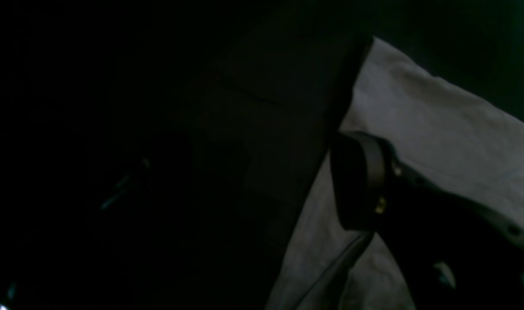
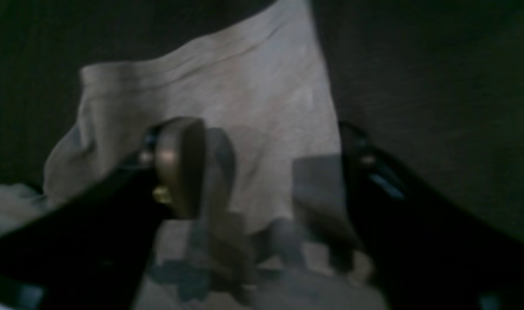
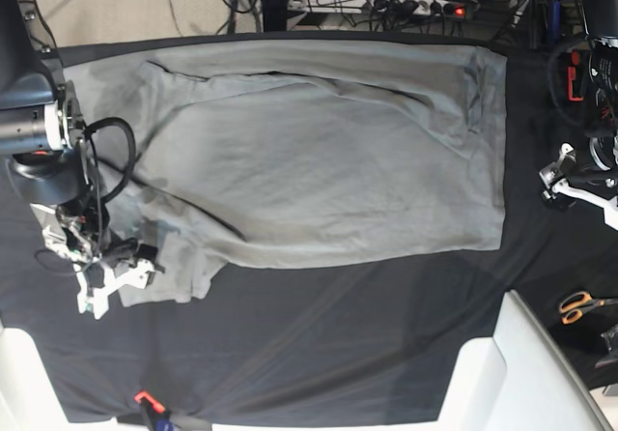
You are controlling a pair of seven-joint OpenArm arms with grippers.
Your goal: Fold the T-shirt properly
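The right gripper (image 2: pixel 270 172) hangs low over a sleeve of the light-grey T-shirt (image 3: pixel 328 160), its jaws spread apart on either side of the cloth and not pinching it. The left gripper (image 3: pixel 579 185) sits at the opposite side of the black-covered surface (image 3: pixel 338 344), beside the shirt's hem; it is partly open. The shirt lies spread flat across the surface, sleeve rumpled, and orange-handled scissors (image 3: pixel 582 304) rest off to one side.

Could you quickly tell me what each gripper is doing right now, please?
Left gripper: partly open, beside the T-shirt.
Right gripper: open, jaws straddling a sleeve, not gripping.
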